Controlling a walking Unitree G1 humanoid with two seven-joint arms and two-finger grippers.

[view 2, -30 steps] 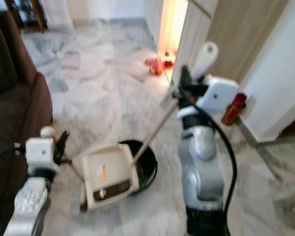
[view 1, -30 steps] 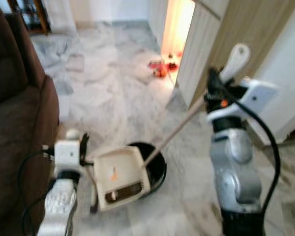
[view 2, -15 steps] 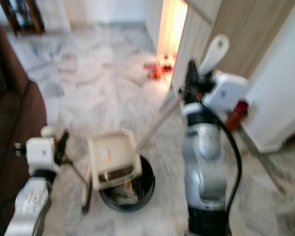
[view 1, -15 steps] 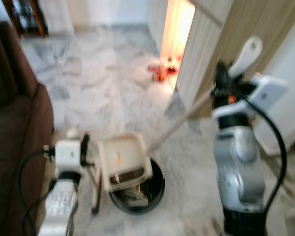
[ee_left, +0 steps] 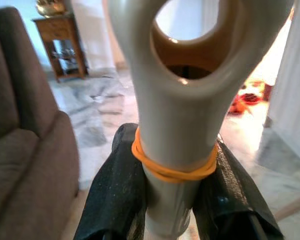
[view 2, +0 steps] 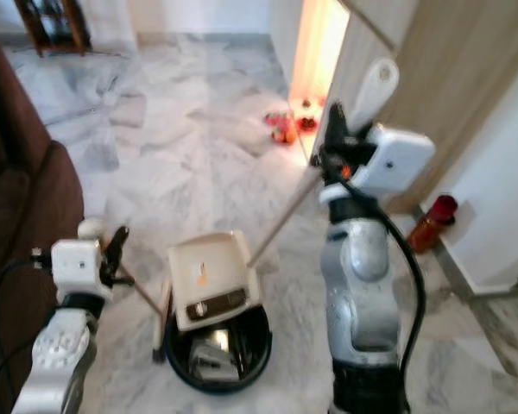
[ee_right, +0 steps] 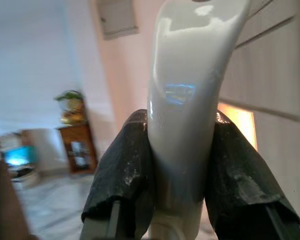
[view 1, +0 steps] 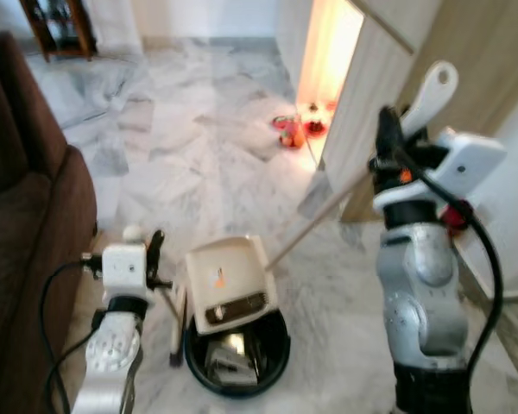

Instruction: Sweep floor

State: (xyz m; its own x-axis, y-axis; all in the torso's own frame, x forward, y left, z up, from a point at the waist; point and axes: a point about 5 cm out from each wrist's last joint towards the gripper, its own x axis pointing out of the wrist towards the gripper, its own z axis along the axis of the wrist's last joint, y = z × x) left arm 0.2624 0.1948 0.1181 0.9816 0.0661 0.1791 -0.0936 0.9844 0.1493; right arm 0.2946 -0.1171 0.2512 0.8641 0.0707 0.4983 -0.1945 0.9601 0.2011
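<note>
Left eye view: cream dustpan point(view 1: 229, 283) tilts over black bin point(view 1: 237, 358); both jaws clamp handles.

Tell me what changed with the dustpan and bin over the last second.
The dustpan has lifted and tipped back, uncovering the black bin with rubbish inside. The right tool stays clamped on its long handle, and the left tool on the broom handle.

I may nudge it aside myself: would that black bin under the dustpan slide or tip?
Probably slides: the black bin sits on smooth marble floor. It looks low and wide, so tipping seems unlikely. Likely light; just scraps show inside. The dustpan tilted over its rim could catch.
</note>
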